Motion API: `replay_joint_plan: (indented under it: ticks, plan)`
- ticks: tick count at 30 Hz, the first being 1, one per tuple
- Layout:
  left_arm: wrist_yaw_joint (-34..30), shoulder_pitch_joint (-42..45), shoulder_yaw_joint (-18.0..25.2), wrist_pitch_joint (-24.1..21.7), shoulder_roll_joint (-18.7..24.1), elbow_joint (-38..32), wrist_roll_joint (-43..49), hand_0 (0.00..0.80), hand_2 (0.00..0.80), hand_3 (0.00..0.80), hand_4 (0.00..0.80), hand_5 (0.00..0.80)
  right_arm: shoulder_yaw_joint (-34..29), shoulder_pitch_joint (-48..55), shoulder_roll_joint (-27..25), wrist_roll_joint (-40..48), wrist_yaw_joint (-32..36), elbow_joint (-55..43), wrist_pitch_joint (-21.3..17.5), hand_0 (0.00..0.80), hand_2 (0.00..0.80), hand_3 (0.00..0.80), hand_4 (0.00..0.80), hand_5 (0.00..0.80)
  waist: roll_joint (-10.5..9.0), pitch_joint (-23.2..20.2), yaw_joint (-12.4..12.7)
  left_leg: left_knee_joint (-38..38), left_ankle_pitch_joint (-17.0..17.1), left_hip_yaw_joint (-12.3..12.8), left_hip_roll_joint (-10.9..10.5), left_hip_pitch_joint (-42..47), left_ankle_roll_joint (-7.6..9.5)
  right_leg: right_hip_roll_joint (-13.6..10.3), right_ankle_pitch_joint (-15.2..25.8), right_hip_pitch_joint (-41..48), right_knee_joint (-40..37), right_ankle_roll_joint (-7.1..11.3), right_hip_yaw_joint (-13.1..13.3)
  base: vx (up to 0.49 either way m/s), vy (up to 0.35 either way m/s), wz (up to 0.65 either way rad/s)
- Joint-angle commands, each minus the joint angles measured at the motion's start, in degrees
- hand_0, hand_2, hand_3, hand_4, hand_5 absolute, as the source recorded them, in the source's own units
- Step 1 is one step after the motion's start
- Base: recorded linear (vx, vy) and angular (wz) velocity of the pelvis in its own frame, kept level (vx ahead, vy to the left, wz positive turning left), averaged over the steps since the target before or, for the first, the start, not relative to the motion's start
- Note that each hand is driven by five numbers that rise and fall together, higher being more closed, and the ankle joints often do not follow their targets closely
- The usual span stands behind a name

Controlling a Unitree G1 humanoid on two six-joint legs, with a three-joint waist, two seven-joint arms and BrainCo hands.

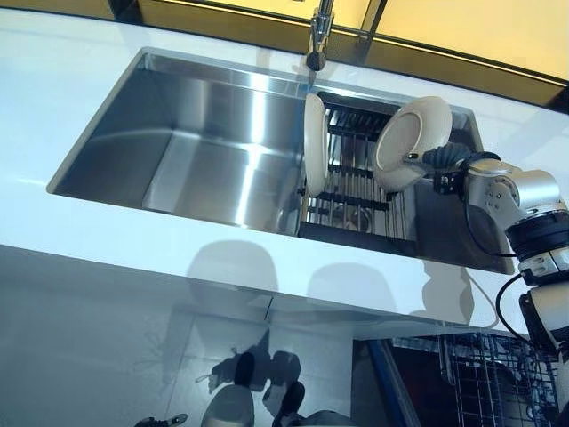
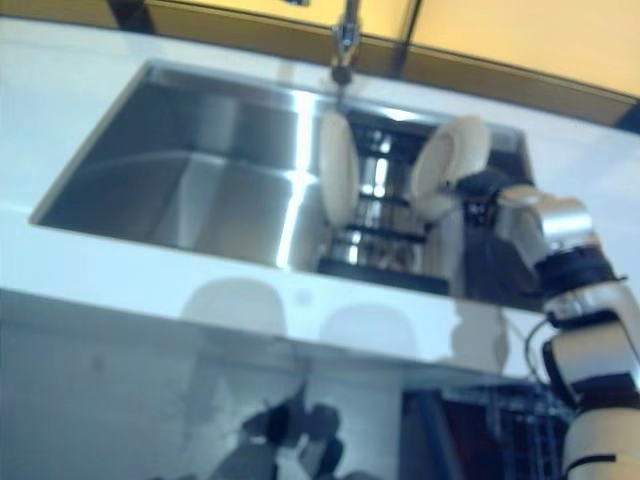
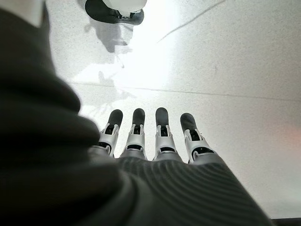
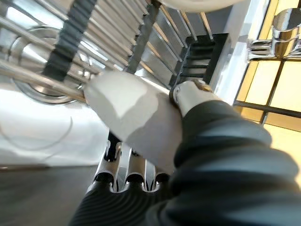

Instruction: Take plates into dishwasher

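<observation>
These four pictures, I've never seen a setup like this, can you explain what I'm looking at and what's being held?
A humanoid robot is clearing dishes. The two wide pictures come from cameras on its head, looking down at a steel sink set in a white counter. The other two come from its wrists. Its right hand grips a white plate, tilted above the drying rack in the sink. A second plate stands on edge in that rack. The left hand hangs open over the floor, holding nothing.

Brushed steel sink point(image 1: 196, 142) — glossy plates point(image 1: 411, 142)
</observation>
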Motion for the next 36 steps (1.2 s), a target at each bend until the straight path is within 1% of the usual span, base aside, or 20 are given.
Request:
replay_joint_plan:
  ticks: [1, 11, 17, 21, 27, 30, 34, 36]
  plan:
    - [1.15, 0.30, -3.92, -0.74, 1.69, 1.28, -1.03, 0.000, 0.000, 0.000, 0.000, 0.000, 2.02, -6.85, -3.84, -3.64, -2.88, 0.83, -3.64, 0.800, 0.800, 0.800, 0.800, 0.800, -0.33, -2.14, 1.62, -0.23, -2.63, 2.41, 3.17, 1.52, -3.44, -6.25, 5.20, -1.60, 0.79, 8.70, 0.81, 0.000, 0.000, 0.00]
    - [0.96, 0.18, -4.35, -0.69, 1.45, 1.74, -0.24, 0.000, 0.000, 0.000, 0.000, 0.000, 2.89, -9.98, -7.50, -5.81, -4.83, 0.17, -5.13, 0.800, 0.800, 0.800, 0.800, 0.800, -0.50, -4.84, 0.15, -0.23, -3.52, 3.97, 3.19, 3.46, -3.39, -6.12, 4.95, -0.38, 0.39, 8.83, 1.87, 0.000, 0.000, 0.00]
    - [1.21, 0.32, -4.24, -0.94, 1.19, 2.33, 0.63, 0.000, 0.000, 0.000, 0.000, 0.000, 3.08, -10.51, -9.22, -5.95, -4.51, -1.05, -7.31, 0.800, 0.800, 0.800, 0.800, 0.800, -0.75, -6.63, -0.59, -0.23, -4.12, 5.01, 3.21, 4.61, -3.26, -6.07, 4.76, 0.30, 0.11, 8.91, 2.45, 0.002, 0.001, -0.03]
    - [1.07, 0.21, -4.15, -1.06, 1.22, 2.68, 1.25, 0.000, 0.000, 0.000, 0.000, 0.000, 3.68, -11.66, -9.84, -5.72, -5.76, -1.96, -9.41, 0.800, 0.800, 0.800, 0.800, 0.800, -0.78, -7.74, -0.99, -0.23, -4.39, 5.72, 3.17, 5.30, -3.12, -6.13, 4.71, 0.63, 0.04, 8.95, 2.76, -0.008, 0.004, -0.06]
    - [1.32, -0.50, -4.09, -0.28, 1.22, 2.60, 1.72, 0.000, 0.000, 0.000, 0.000, 0.000, 4.77, -12.94, -10.98, -6.99, -3.07, -3.30, -9.78, 0.800, 0.800, 0.800, 0.800, 0.800, -0.72, -9.30, -1.98, -0.23, -4.85, 6.76, 2.98, 6.29, -2.87, -6.10, 4.53, 0.86, 0.15, 8.97, 3.55, -0.006, 0.009, -0.06]
    - [1.05, -0.97, -4.09, -0.11, 1.39, 2.71, 2.39, 0.000, 0.000, 0.000, 0.000, 0.000, 5.56, -13.83, -11.92, -8.36, -2.83, -3.08, -9.56, 0.800, 0.800, 0.800, 0.800, 0.800, -0.71, -9.88, -2.46, -0.23, -5.02, 7.30, 2.94, 6.70, -2.73, -6.00, 4.49, 0.91, 0.27, 8.99, 3.92, -0.011, 0.003, -0.06]
    - [0.80, -1.34, -4.08, -0.17, 1.80, 2.91, 2.42, 0.000, 0.000, 0.000, 0.000, 0.000, 6.65, -14.98, -14.59, -9.86, -1.17, -3.08, -10.09, 0.800, 0.800, 0.800, 0.800, 0.800, -0.60, -10.66, -3.44, -0.23, -5.34, 8.33, 2.87, 7.33, -2.54, -5.82, 4.40, 0.94, 0.37, 9.03, 4.62, -0.026, 0.011, -0.16]
    - [0.62, -1.64, -3.91, 0.11, 1.85, 2.96, 2.97, 0.000, 0.000, 0.000, 0.000, 0.000, 6.77, -15.10, -15.72, -10.45, 0.03, -3.34, -9.49, 0.800, 0.800, 0.800, 0.800, 0.800, -0.49, -10.85, -3.88, -0.23, -5.43, 8.63, 2.84, 7.56, -2.46, -5.76, 4.44, 0.92, 0.44, 9.07, 4.91, -0.020, 0.004, -0.05]
